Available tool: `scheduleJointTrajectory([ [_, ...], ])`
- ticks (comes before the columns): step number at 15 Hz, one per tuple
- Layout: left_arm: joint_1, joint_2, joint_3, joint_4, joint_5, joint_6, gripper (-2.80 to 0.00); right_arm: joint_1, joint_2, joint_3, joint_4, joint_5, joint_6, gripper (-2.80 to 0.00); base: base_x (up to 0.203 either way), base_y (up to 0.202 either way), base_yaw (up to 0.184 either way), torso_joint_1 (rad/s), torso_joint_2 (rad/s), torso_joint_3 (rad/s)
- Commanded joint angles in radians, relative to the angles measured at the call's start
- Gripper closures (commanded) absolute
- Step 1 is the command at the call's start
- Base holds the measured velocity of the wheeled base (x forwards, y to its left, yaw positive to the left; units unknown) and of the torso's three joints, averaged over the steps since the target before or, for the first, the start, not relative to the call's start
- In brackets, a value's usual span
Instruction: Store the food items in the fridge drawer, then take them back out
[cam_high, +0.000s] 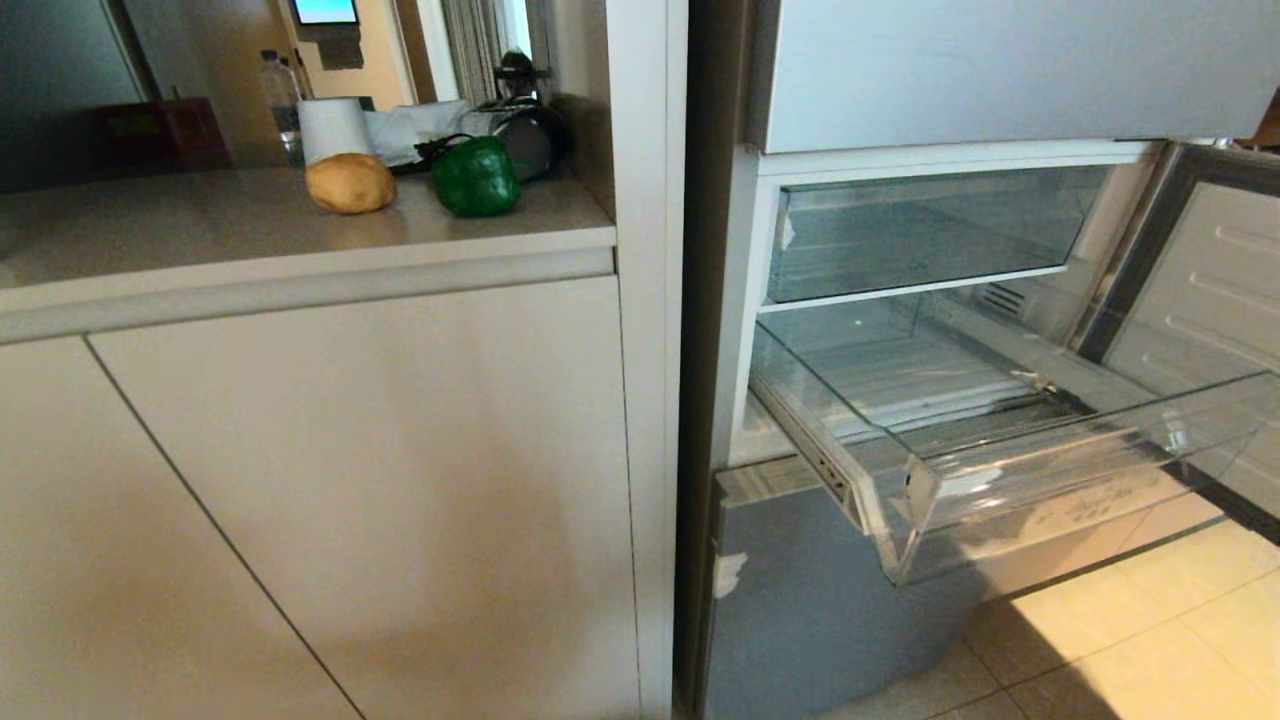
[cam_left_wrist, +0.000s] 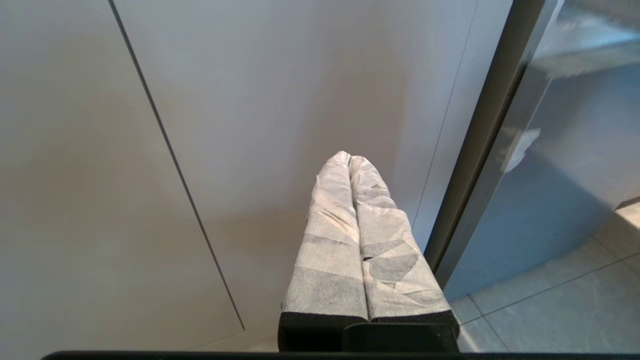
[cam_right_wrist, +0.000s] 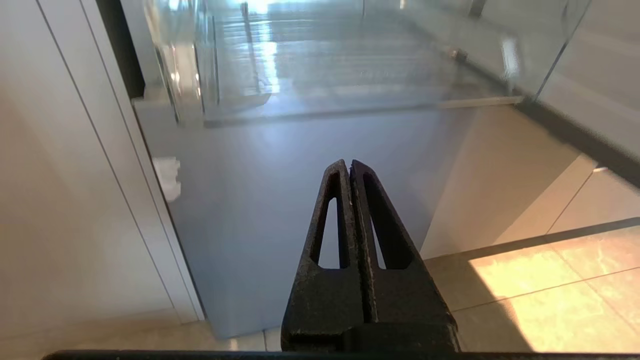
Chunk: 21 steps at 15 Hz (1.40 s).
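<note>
**Drawer out and empty; both foods on counter**

Glossy dark-green bell pepper (cam_high: 475, 177) and rounded tan potato-like lump (cam_high: 350, 183): upper left of head frame, near each other. See-through plastic fridge drawer (cam_high: 1010, 470): right, pulled out, nothing inside. Left gripper (cam_left_wrist: 349, 159) and right gripper (cam_right_wrist: 346, 165): clenched, nothing grasped. Storing apparently pending.

**Green, tan and silver-blue**

The bell pepper (cam_high: 476, 177) is glossy dark green; the potato-like lump (cam_high: 350, 183) beside it is tan-brown. The paper roll (cam_high: 333, 128) is white. The counter (cam_high: 200, 225) and cabinet doors (cam_high: 380, 480) are plain beige. The fridge drawer (cam_high: 1000, 450) is clear with a ribbed floor, the fridge panel (cam_high: 800, 600) silver-blue. Floor tiles (cam_high: 1150, 640) are cream. The left gripper (cam_left_wrist: 349, 159) wears white wrapping, the right gripper (cam_right_wrist: 348, 165) is black.
</note>
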Motion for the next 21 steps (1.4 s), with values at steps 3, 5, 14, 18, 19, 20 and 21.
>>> scheduleJointTrajectory([
  [3, 0.000, 0.002, 0.000, 0.000, 0.000, 0.000, 0.00, 0.000, 0.002, 0.032, -0.001, 0.000, 0.001, 0.00, 0.000, 0.000, 0.000, 0.240, -0.56, -0.325],
  [5, 0.000, 0.002, 0.000, 0.000, 0.000, 0.000, 0.00, 0.000, 0.002, 0.032, -0.002, 0.000, 0.001, 0.00, 0.000, 0.000, 0.000, 0.260, -0.59, -0.338],
  [14, 0.000, 0.002, 0.000, 0.000, 0.000, 0.000, 0.00, 0.000, 0.002, 0.032, -0.005, -0.001, 0.004, 0.00, 0.000, 0.000, 0.000, 0.201, -0.44, -0.250],
  [18, 0.000, 0.002, 0.000, 0.000, 0.000, 0.000, 0.00, 0.000, 0.002, 0.032, -0.003, -0.001, 0.006, 0.00, 0.000, 0.000, 0.000, 0.156, -0.33, -0.183],
  [19, 0.000, 0.002, 0.000, 0.000, 0.000, 0.000, 0.00, 0.000, 0.002, 0.032, -0.002, -0.001, 0.007, 0.00, 0.000, 0.000, 0.000, 0.159, -0.32, -0.175],
  [20, 0.000, 0.002, 0.000, 0.000, 0.000, 0.000, 0.00, 0.000, 0.002, 0.032, -0.002, -0.001, 0.010, 0.00, 0.000, 0.000, 0.000, 0.165, -0.34, -0.187],
  [21, 0.000, 0.002, 0.000, 0.000, 0.000, 0.000, 0.00, 0.000, 0.002, 0.032, -0.002, -0.001, 0.013, 0.00, 0.000, 0.000, 0.000, 0.154, -0.31, -0.169],
])
